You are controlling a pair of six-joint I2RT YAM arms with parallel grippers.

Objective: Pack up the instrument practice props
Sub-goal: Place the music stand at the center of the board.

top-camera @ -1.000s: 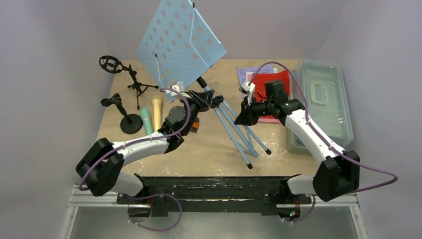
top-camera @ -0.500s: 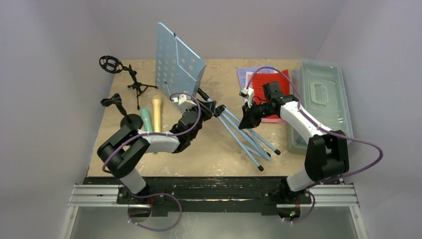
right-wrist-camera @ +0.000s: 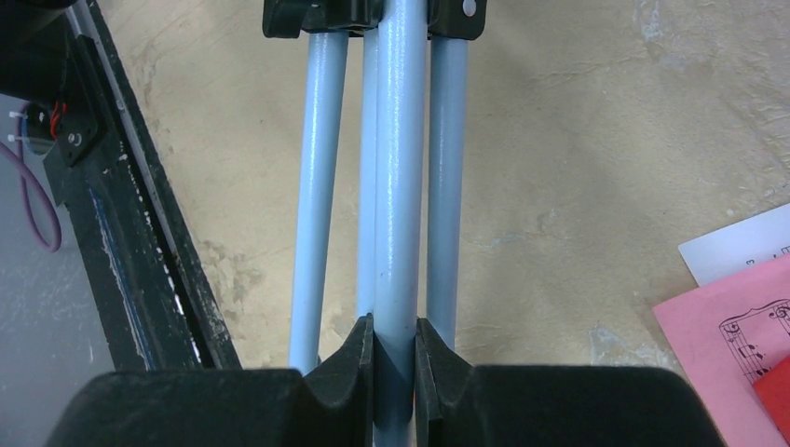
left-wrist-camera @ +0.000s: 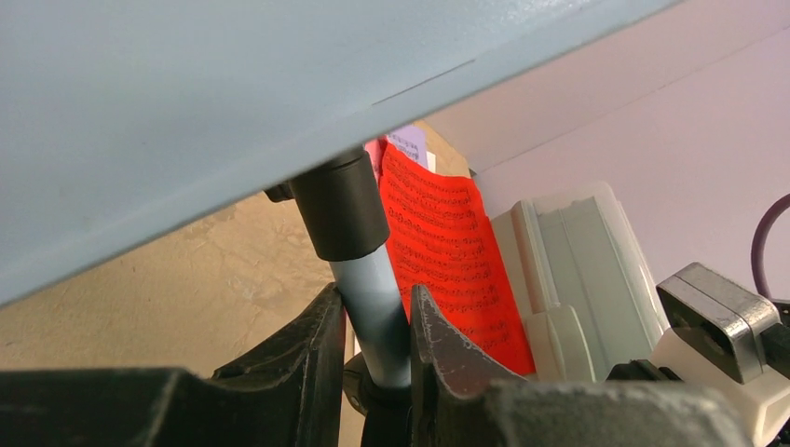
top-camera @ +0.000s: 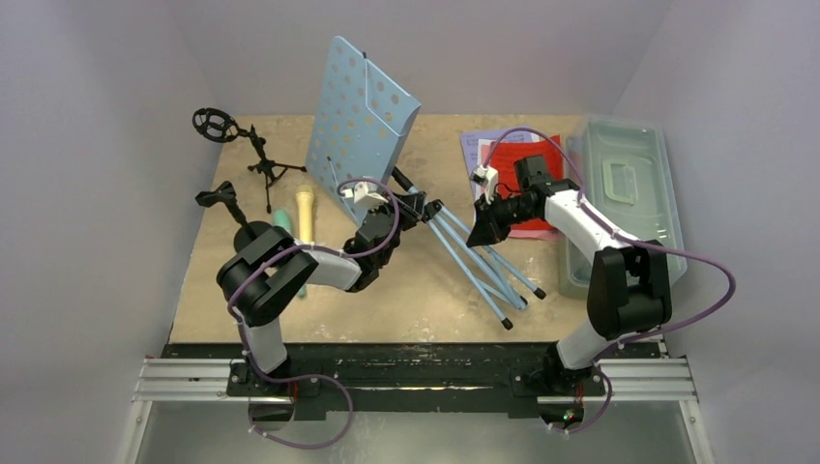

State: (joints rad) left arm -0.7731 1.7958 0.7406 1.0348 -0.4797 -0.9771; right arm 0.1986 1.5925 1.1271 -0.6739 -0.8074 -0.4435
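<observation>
Sandy tabletop (top-camera: 416, 300) holds a light-blue metal stand with holey tray (top-camera: 363, 111). Left gripper (left-wrist-camera: 373, 321) pinches its pole. Right gripper (right-wrist-camera: 394, 343) pinches a tube by the legs. This looks like the folding step. Next, both should lower it together.

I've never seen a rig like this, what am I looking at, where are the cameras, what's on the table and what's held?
Two robot arms are bolted to a table. One picture looks down from above; the other two come from a camera on each wrist. On the table are a mint-green microphone, a yellow microphone, two black microphone stands, sheet-music pages and a grey tub. The left gripper clamps the light-blue music stand by its pole, under the tray; the right gripper clamps one lower tube.
</observation>
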